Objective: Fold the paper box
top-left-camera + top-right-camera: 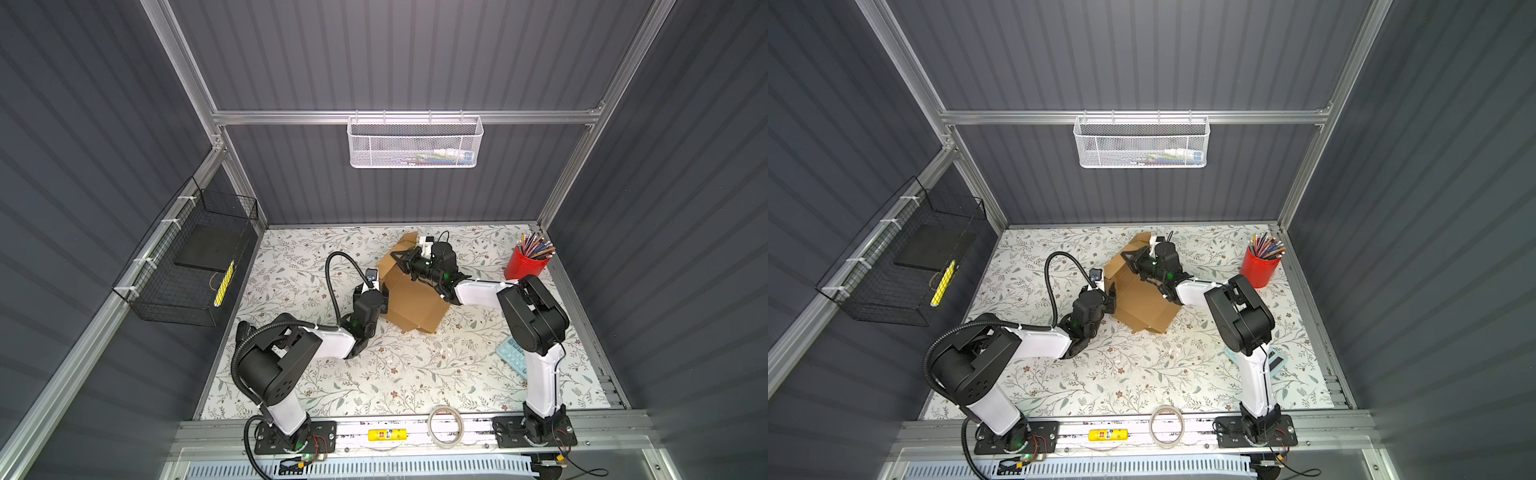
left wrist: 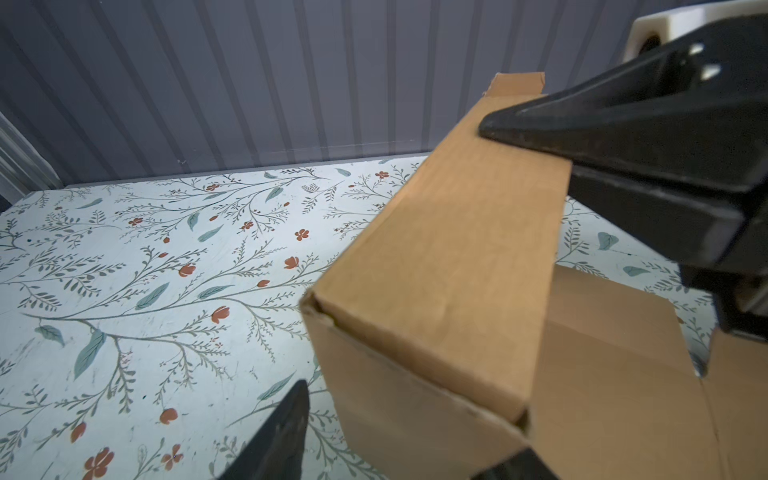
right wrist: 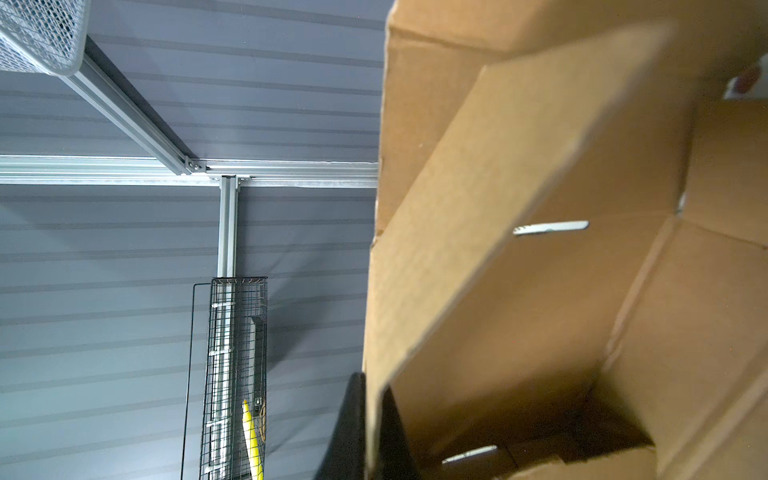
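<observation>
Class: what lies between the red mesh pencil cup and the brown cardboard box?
In both top views, the right arm's white forearm crosses there, over bare floral tabletop.

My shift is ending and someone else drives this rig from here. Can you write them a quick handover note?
Left gripper: open at the left side of the paper box, with a corner between the jaws but not clamped.
Right gripper: shut on a raised cardboard panel at the box's far end.
Box: mid-back of the table, partly formed.
Done: the left wall stands folded up.
Left: the other flaps lie open. They probably need folding in before the lid is closed.
</observation>
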Tool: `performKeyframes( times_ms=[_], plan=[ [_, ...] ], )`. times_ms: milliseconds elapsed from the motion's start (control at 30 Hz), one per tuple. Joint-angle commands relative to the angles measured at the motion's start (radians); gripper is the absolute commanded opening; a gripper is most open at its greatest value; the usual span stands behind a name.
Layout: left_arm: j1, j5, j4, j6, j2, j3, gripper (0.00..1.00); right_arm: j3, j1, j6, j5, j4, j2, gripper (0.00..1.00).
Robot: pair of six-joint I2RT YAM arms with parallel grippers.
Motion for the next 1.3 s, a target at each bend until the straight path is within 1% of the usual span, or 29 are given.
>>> performKeyframes(
  times_ms=[0, 367, 767, 867, 1267],
  plan=[
    [-0.010, -0.068, 0.040, -0.016, 0.031, 0.027, 0.59, -0.033, 0.007, -0.004, 0.006, -0.090, -0.004, 0.00],
    [-0.039, -0.161, 0.058, -0.010, 0.081, 0.073, 0.58, -0.027, 0.006, 0.004, 0.007, -0.087, 0.003, 0.00],
    [-0.056, -0.231, 0.098, 0.019, 0.145, 0.127, 0.48, -0.023, 0.006, 0.009, 0.010, -0.086, 0.004, 0.00],
    [-0.059, -0.251, 0.105, 0.025, 0.158, 0.136, 0.44, -0.020, 0.005, 0.008, 0.009, -0.086, 0.004, 0.00],
    [-0.062, -0.278, 0.116, 0.047, 0.188, 0.161, 0.32, -0.014, 0.005, 0.012, 0.008, -0.086, 0.007, 0.00]
  ],
)
